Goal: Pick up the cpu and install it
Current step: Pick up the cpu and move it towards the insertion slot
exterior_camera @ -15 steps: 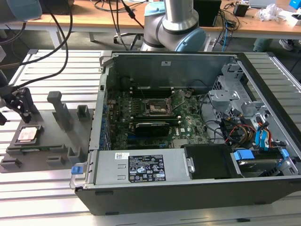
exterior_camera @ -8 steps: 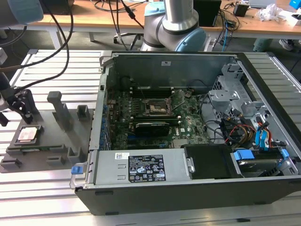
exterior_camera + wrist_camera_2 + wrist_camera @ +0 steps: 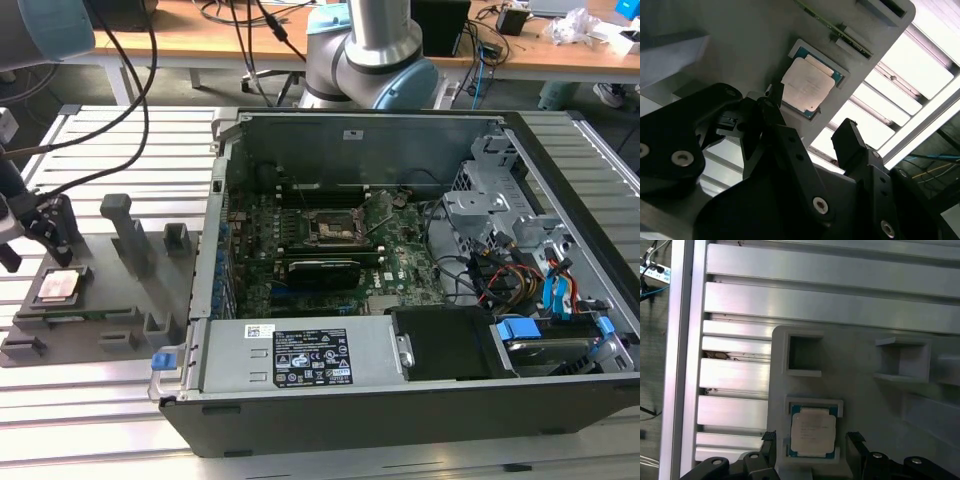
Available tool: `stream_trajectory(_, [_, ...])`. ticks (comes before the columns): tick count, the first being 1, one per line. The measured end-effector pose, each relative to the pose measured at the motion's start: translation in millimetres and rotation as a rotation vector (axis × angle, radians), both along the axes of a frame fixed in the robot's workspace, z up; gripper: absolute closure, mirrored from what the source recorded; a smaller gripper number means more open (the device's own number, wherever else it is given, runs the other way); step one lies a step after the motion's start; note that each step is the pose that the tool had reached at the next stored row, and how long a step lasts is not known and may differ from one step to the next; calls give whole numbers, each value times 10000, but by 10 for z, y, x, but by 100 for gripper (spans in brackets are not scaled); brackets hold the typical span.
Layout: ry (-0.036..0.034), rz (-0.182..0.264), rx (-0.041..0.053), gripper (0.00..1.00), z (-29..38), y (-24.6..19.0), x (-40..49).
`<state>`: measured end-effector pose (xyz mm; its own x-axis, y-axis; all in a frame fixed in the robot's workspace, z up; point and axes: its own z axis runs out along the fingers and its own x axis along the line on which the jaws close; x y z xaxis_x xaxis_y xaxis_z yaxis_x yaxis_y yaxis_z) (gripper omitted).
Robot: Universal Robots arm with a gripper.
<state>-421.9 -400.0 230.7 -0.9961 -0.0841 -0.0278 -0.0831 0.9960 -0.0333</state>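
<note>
The cpu is a small square chip with a silver-grey top, lying flat in a recess of the grey plastic tray at the exterior view's left. My gripper hangs just above and behind it, open and holding nothing. In the first wrist view the cpu lies between the two black fingertips of the gripper. In the second wrist view the cpu sits a little beyond the open gripper. The black socket frame on the motherboard stands in the open computer case.
Upright blocks rise from the tray close to the gripper. The open case fills the middle and right, with a power supply, drive cage and loose cables. Black cables hang over the slatted aluminium table.
</note>
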Motion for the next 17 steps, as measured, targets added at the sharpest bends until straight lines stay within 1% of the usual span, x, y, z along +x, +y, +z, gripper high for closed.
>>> stream_trajectory(2, [1,13,0,34,-12,0,2])
stream_trajectory(6, [-1,18,-1,34,-44,0,34])
stream_trajectory(9, [0,17,-1,34,-105,1,39])
stream_trajectory(10, [1,19,-2,34,-138,0,39])
stream_trajectory(14, [0,35,-1,34,-235,-5,42])
stream_trajectory(17, [0,48,-1,34,-281,-15,43])
